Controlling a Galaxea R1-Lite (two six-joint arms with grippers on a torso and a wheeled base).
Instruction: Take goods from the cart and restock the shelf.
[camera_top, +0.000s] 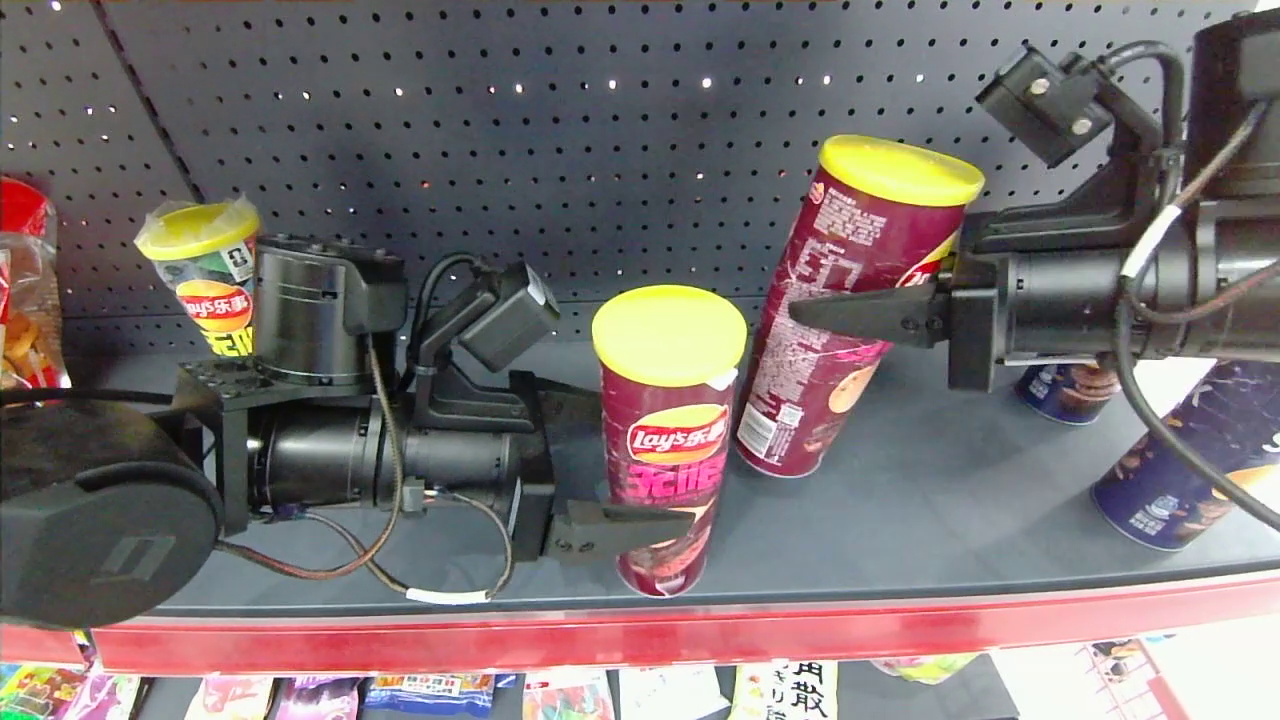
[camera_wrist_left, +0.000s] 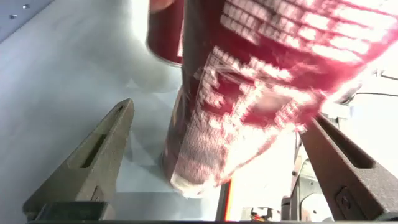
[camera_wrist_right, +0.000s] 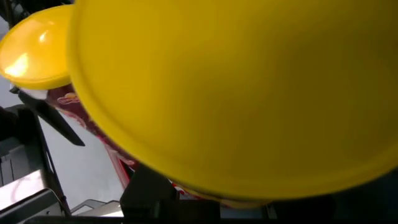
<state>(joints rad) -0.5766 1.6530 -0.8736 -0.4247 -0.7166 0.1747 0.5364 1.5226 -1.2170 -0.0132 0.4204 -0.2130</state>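
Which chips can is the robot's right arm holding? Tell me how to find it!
Look at the grey shelf with the red front edge, under the dotted back wall. Near its middle are two dark red cans with yellow lids. Yours is the tilted can farther back, leaning while the right arm's jaws pinch it; its upright twin stands straight.

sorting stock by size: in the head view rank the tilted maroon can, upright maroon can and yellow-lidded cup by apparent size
1. tilted maroon can and upright maroon can: look alike, unranked; the upright one stands nearer the camera.
2. yellow-lidded cup: smallest, though farther back and partly hidden.
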